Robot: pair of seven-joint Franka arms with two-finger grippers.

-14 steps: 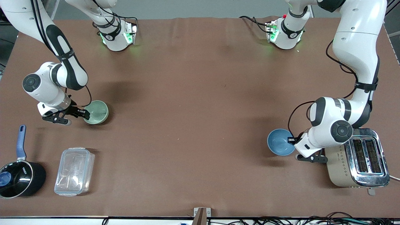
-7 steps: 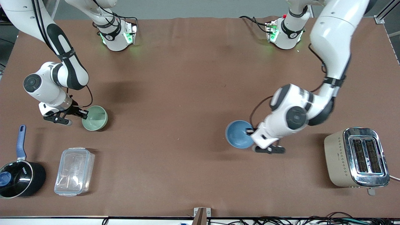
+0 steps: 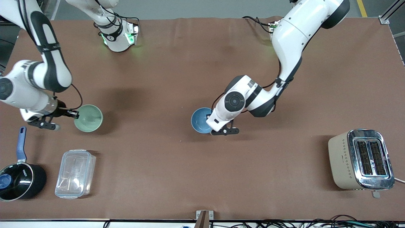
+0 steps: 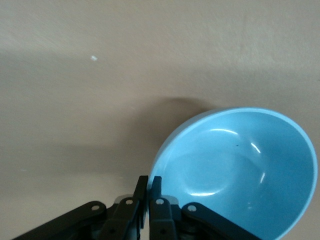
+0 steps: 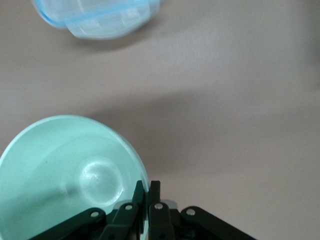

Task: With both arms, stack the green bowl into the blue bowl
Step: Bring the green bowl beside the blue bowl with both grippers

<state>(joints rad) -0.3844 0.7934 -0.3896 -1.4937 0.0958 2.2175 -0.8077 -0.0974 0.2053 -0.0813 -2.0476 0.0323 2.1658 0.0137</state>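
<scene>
We see 2 bowls held up over the brown cloth-covered table (image 3: 177, 177). The left gripper (image 3: 211, 126) is pinched on the rim of the blue bowl (image 3: 199, 119) above the middle of the table; the left wrist view shows what the front view hides, 2 black fingers (image 4: 156, 192) clamped on the thin rim, and a glossy sky-blue inside (image 4: 240, 170). The right gripper (image 3: 74, 114) grips the green bowl (image 3: 89, 118) over the right arm's end of the table, fingers closed on its rim (image 5: 145, 197); the smooth pale inside (image 5: 65, 170) tilts. A clear plastic lidded box (image 3: 75, 173) and a black saucepan (image 3: 19, 181) sit near that end's front corner, a shiny toaster (image 3: 360, 160) toward the left arm's end.
</scene>
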